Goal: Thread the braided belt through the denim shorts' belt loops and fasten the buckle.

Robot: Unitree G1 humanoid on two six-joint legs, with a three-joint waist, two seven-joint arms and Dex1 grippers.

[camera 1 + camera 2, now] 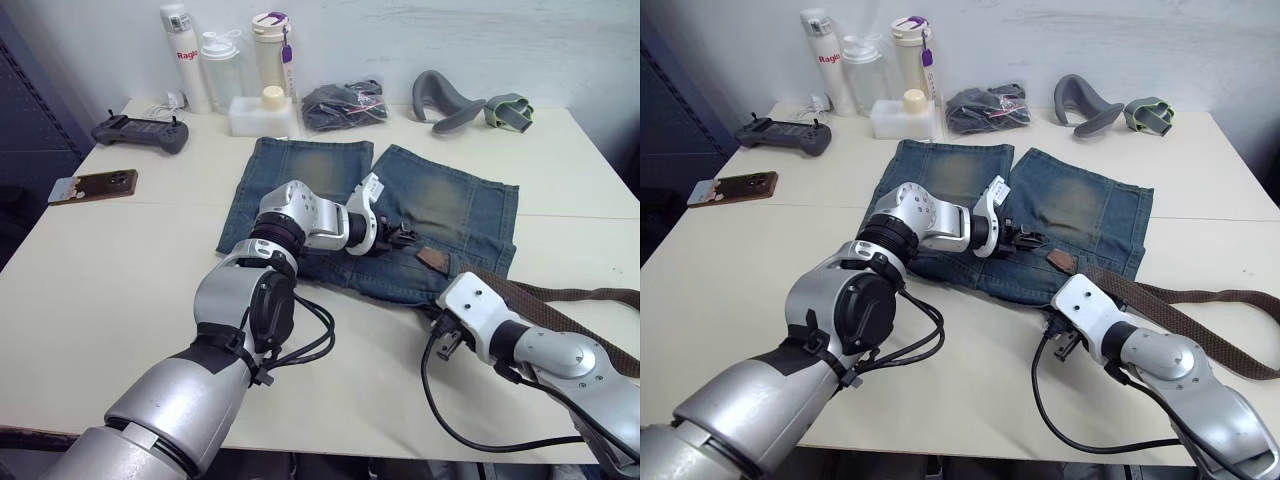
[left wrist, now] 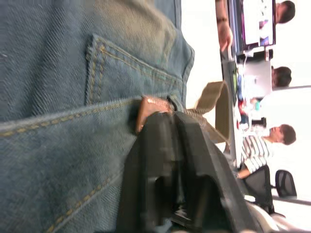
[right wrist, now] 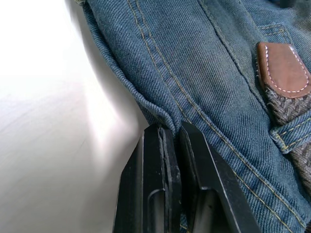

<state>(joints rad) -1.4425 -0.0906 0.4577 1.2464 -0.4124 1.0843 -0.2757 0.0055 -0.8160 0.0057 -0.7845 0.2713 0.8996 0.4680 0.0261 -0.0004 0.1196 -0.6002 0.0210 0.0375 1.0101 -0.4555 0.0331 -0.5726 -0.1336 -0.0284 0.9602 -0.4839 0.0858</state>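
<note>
Nearest of all, the right gripper (image 3: 170, 133) sits at the front hem of the shorts' waistband, its two black fingers closed on a fold of the denim edge, which bulges up between the pads. Just past it the denim shorts (image 1: 440, 215) lie flat on the pale table (image 1: 120, 300), waistband toward the robot and legs pointing away. Along that waistband the belt (image 1: 1180, 315) already passes under one belt loop (image 3: 291, 131), its plain brown leather tip (image 3: 284, 68) poking out past the loop; the rest of the woven strap trails off over the table on the robot's right. Slightly farther in, the left gripper (image 2: 170, 119) reaches across the waistband with its fingers drawn together just short of the leather tip, starting to open and not holding it. By the look of it, the belt is light, limp along its length and a bit grippy from the weave, so it will buckle rather than push; the stiffer leather tip seems the best place to hold and pull. Denim is soft and will bunch, hence pinning its edge helps. Bottles, a bagged dark bundle (image 1: 343, 105) and a controller (image 1: 140, 131) stand at the far side.
</note>
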